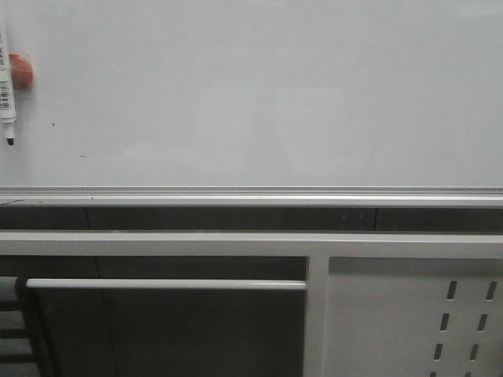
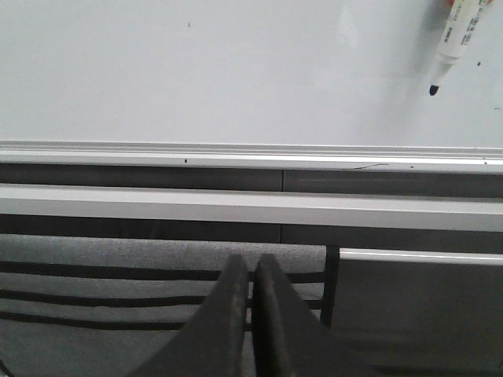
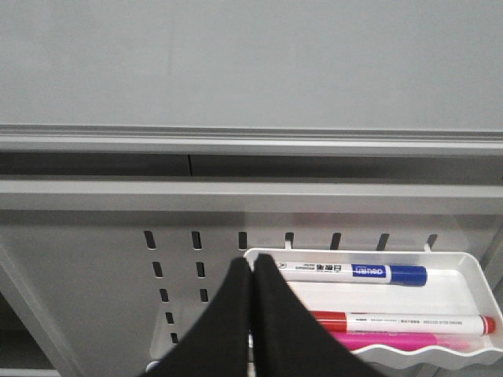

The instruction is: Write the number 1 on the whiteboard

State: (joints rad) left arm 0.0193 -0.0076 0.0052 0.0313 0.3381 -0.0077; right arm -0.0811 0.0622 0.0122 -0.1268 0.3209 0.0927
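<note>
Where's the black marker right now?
In the front view, the black marker hangs tip-down at the far left edge of the whiteboard, beside a red blob, well above the silver rail.

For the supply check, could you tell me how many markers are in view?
4: an uncapped black-tipped marker at the whiteboard's left edge, plus blue-capped, red and pink markers in the white tray. More may be hidden.

light: dim, even | whiteboard: soft glare | focus: slightly soft, grainy
</note>
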